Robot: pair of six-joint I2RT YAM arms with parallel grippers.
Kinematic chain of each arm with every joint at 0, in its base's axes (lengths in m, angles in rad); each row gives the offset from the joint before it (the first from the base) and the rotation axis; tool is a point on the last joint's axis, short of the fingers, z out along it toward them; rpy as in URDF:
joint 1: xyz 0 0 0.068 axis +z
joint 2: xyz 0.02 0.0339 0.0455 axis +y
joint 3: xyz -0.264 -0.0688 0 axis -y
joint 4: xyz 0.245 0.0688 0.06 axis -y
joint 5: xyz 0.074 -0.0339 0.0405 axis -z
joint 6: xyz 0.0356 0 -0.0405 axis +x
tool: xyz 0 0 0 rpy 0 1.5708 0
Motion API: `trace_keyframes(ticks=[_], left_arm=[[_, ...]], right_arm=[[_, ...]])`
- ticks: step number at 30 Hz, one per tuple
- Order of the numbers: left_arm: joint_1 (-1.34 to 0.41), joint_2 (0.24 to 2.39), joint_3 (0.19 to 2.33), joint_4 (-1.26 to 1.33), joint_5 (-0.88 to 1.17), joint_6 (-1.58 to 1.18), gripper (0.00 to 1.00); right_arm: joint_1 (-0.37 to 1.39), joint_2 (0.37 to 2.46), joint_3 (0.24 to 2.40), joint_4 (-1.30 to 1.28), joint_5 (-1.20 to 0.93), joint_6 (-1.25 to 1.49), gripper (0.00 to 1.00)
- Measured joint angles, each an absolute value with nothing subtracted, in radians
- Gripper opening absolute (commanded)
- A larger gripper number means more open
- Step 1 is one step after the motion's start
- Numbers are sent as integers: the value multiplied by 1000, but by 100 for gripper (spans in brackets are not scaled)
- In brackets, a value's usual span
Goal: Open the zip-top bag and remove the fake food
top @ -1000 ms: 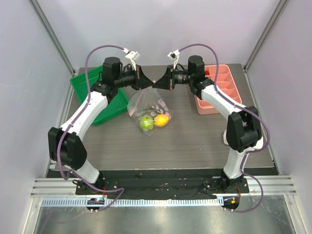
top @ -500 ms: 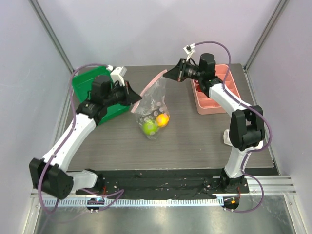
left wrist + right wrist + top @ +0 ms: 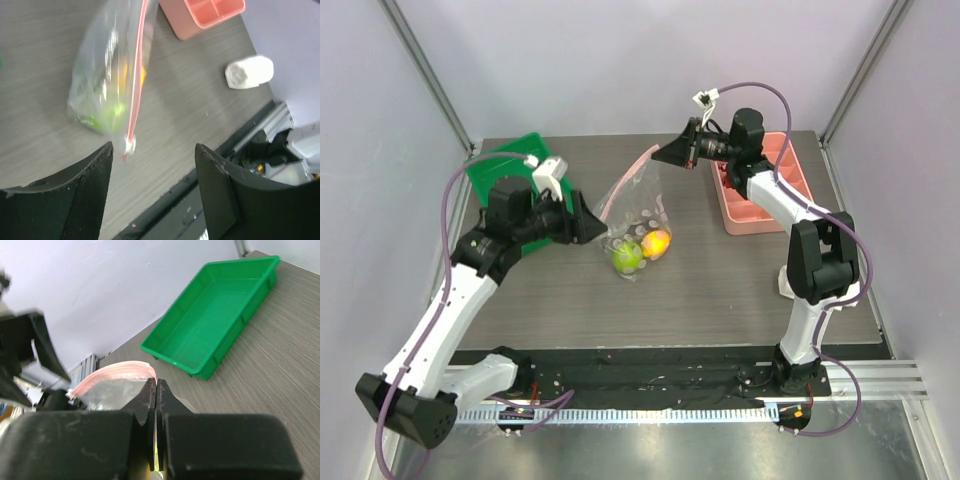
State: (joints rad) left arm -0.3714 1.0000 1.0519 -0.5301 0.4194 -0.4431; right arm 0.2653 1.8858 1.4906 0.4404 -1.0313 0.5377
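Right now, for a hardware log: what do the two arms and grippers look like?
The left arm and right arm have white shells, black joints and a looping purple cable each. The left gripper and right gripper are black, with wedge-shaped fingers.

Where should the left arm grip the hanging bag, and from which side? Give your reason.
Probably the loose lower end of the pink strip, coming from the left of the bag. The right gripper pinches the upper end, so the strip slants down toward the open left gripper.
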Motion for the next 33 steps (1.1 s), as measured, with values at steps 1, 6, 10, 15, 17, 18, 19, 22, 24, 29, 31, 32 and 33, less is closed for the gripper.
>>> trace_keyframes(ticks=[1, 6, 10, 15, 17, 18, 19, 22, 24, 29, 31, 32, 33], left_arm=[[-372, 1021, 1091, -546, 410, -434, 65], [-372, 1190, 1370, -565, 341, -361, 43], [-372, 1296, 1477, -555, 328, -301, 41], [-372, 1347, 1425, -533, 324, -252, 34], [-372, 1352, 1408, -532, 321, -242, 31], [-372, 1353, 1404, -529, 321, -235, 31], [-372, 1353, 1403, -527, 322, -230, 31], [-372, 1353, 1403, -514, 328, -223, 30], [-372, 1355, 1401, -508, 336, -222, 30], [-372, 1355, 1375, -499, 343, -222, 30], [-372, 1357, 1372, -499, 341, -222, 30], [-372, 1358, 1372, -498, 340, -222, 30], [-372, 1359, 1372, -498, 340, -222, 31]], right_arm=[[268, 1886, 1492, 450, -1053, 536, 2], [292, 1886, 1500, 497, -1145, 535, 2], [308, 1886, 1500, 513, -1187, 535, 2], [310, 1886, 1500, 521, -1211, 536, 2], [310, 1886, 1500, 527, -1218, 538, 2], [310, 1886, 1500, 531, -1219, 541, 2], [310, 1886, 1500, 535, -1221, 546, 2], [310, 1886, 1500, 553, -1226, 559, 2], [310, 1886, 1500, 563, -1228, 566, 2], [310, 1886, 1500, 577, -1233, 580, 2], [310, 1886, 1500, 579, -1233, 583, 2], [310, 1886, 1500, 580, -1234, 583, 2], [310, 1886, 1500, 583, -1234, 584, 2]])
